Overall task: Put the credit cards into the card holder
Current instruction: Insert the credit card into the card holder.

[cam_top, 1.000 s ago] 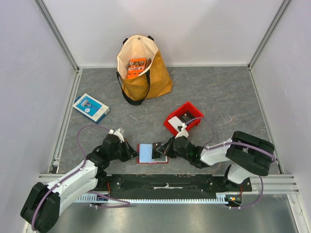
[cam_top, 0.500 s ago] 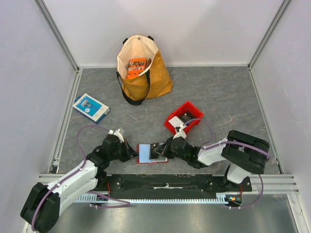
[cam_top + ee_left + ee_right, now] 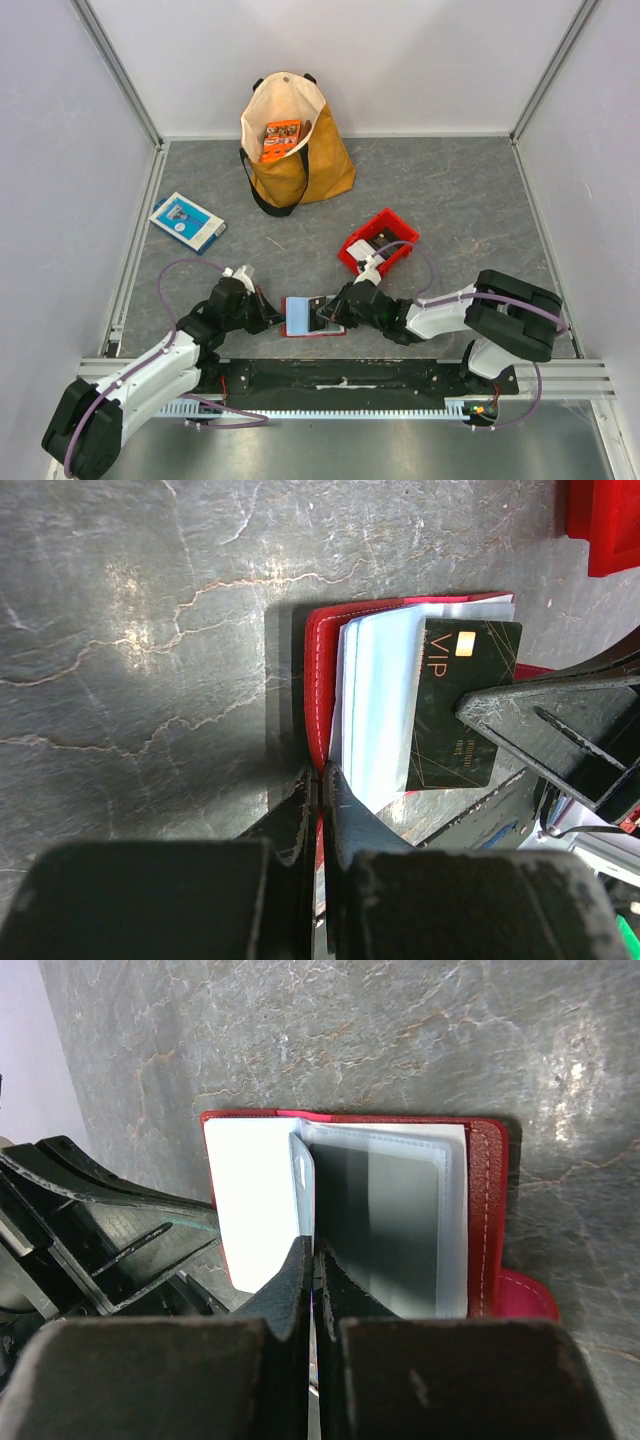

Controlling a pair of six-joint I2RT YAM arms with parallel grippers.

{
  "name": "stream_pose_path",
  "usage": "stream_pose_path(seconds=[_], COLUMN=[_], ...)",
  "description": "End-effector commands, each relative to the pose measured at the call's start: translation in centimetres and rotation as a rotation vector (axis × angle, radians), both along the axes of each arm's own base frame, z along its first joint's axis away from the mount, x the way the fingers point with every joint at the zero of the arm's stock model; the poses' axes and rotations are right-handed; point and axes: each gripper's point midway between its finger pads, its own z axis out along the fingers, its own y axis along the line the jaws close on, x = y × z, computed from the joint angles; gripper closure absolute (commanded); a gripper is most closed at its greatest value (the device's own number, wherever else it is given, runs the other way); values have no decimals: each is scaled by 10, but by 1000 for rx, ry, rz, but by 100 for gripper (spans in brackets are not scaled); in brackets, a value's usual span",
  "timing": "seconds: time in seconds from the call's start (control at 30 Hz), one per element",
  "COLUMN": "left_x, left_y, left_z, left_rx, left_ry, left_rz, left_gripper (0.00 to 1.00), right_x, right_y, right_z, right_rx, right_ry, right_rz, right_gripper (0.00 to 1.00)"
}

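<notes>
The right arm [image 3: 450,305] has crept slightly leftward, carrying the dark grey card [image 3: 462,705] further over the open card holder [image 3: 312,670], which has not shifted. The holder lies flat on the table [image 3: 450,190], red cover down and clear pockets [image 3: 400,1220] fanned upward. The right jaws, at the holder's right side, are clenched on the card's edge, and the card's free end lies across the pockets. The left jaws, at the holder's left side, are pressed shut on the red cover's rim, seemingly pinning it. The card looks light, stiff and slick, best pinched by a short edge. The pockets look floppy and likely to buckle unless held down. A red bin [image 3: 378,243] sits just beyond the holder.
</notes>
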Motion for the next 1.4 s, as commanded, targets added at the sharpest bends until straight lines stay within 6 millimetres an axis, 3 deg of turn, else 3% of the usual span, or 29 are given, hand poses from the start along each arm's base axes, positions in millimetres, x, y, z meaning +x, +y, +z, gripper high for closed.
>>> stream_pose_path(seconds=[0.0,0.23,0.57,1.03,1.13,1.27,1.37], left_x=[4,3,4,4,4,3,4], left_y=[0,1,2,1,1,1,1], left_z=[2,1,0,1,0,1,1], left_rx=[-7,-7,-2,-10,-10,-9,-10], left_ry=[-4,-1,-4,-6,-4,-5,-8], left_rz=[28,29,42,37,36,35,34], left_gripper=[98,98,98,98,98,98,98], right_x=[-4,-9,-16,-20,-20,-11,-5], right_y=[1,9,-9,20,20,6,-1], right_z=[-15,-15,-15,-21,-21,-16,-6], right_rx=[-46,-59,-105,-43,-65,-145,-189], right_ry=[28,43,55,91,85,42,3], right_rz=[26,61,54,123,133,97,81], right_gripper=[100,100,100,98,89,64,53])
